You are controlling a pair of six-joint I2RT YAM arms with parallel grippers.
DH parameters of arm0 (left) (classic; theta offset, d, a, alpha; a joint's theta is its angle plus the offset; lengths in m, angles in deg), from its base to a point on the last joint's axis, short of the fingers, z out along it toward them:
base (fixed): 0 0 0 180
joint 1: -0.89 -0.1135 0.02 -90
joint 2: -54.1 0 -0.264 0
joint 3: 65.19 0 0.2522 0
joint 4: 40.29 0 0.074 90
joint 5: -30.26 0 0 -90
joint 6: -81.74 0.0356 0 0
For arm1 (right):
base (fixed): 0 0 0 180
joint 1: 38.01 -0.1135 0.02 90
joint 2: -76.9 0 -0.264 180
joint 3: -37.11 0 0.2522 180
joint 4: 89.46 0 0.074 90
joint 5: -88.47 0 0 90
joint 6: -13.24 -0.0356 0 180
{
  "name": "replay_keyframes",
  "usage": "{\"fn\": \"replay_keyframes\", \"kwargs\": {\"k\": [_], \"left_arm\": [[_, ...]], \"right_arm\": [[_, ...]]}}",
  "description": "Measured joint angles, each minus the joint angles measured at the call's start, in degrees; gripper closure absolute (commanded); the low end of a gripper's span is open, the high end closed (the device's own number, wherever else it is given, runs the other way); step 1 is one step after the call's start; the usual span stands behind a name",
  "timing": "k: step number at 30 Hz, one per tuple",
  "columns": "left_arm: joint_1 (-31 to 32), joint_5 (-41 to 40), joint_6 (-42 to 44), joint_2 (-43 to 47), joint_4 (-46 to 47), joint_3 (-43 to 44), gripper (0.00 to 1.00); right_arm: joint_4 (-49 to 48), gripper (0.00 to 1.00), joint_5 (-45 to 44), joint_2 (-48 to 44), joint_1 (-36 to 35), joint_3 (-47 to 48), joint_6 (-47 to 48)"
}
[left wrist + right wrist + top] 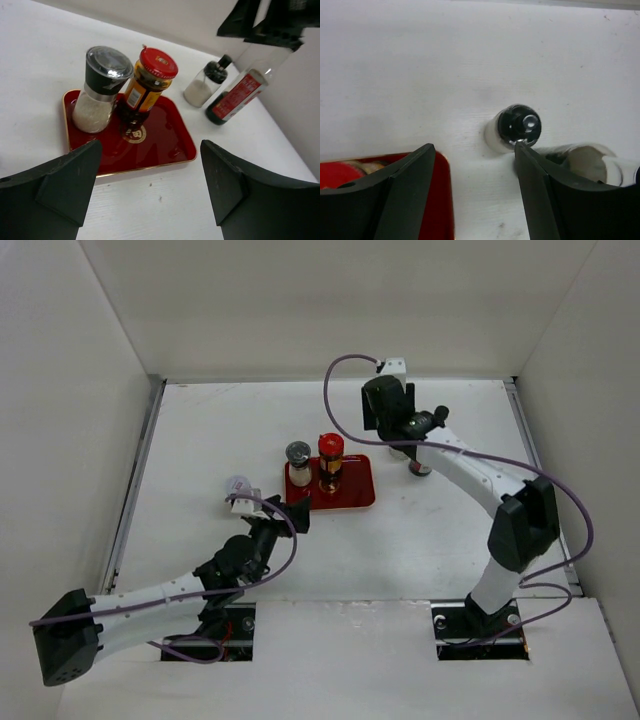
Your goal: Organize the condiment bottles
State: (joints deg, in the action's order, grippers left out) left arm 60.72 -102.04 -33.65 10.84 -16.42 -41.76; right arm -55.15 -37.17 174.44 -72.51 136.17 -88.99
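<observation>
On the surface (200, 440), midway back: red tray (172, 135). At its near edge, left gripper (150, 149), jaws apart, holding nothing. Right of the tray, right gripper (474, 147), partly open and empty, above the red-labelled bottle (235, 97) and small black-capped bottle (519, 125), both off the tray. On the tray, upright, side by side: red-lidded jar (147, 85), shaker (100, 90). By the left arm (170, 590), white-lidded jar (237, 486).

Straight ahead of the left pincer (150, 147), the tray (170, 147) sits on the table (40, 60). On it, shaker (97, 92) left, jar (147, 85) right, close together. Beyond, to the right: small bottle (205, 85), then labelled bottle (235, 97). The small bottle stands below the right pincer (474, 147).
</observation>
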Motion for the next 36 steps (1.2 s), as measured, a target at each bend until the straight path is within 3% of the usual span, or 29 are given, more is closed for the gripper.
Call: {"fn": "replay_keyframes", "kwargs": {"k": [5, 23, 36], "left_arm": [[1.0, 0.8, -0.4, 4.8, 2.3, -1.1, 0.21], [1.5, 1.6, -1.0, 6.8, 2.5, -1.5, 0.2], [1.5, 2.0, -1.0, 6.8, 2.5, -1.5, 0.2]], "right_arm": [[5.9, 0.27, -1.7, 6.8, 3.1, 7.6, 0.9], [10.8, 0.28, -5.9, 13.7, 6.5, 11.5, 1.2], [10.7, 0.44, -3.6, 15.5, 7.5, 12.2, -0.1]]}}
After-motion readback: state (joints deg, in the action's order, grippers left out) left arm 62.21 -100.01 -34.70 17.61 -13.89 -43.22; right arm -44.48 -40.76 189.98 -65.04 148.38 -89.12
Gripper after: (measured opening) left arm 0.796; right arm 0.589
